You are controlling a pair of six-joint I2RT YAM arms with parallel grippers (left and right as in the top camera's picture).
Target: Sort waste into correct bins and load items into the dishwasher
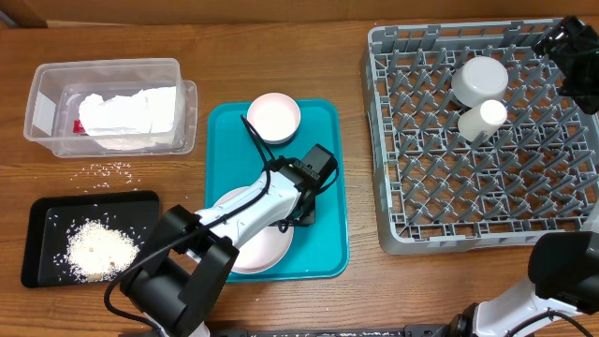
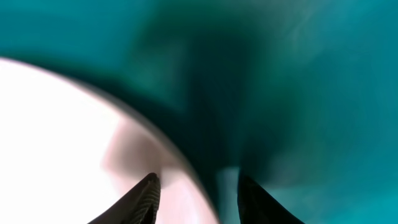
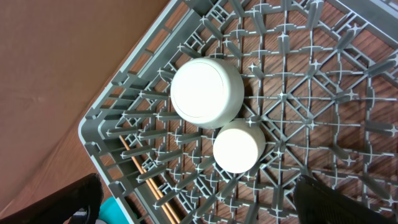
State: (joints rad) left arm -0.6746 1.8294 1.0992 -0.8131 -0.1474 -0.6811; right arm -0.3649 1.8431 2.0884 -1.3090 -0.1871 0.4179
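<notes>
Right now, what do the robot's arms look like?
The left arm has a white tube-shaped middle, chunky black joints and a black head. A thin black cable loops off it. The right arm matches it, with a white link and black joints. Both sets of jaws are black, and the left ones look ribbed on the inside.

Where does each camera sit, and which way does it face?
Overhead: above the table, looking down; left arm, right arm show.
Left wrist: close over the large plate on the teal tray; left claw shows.
Right wrist: over the rack corner, looking down; right claw shows.
Shared: overhead and right wrist see bowl and cup.
</notes>
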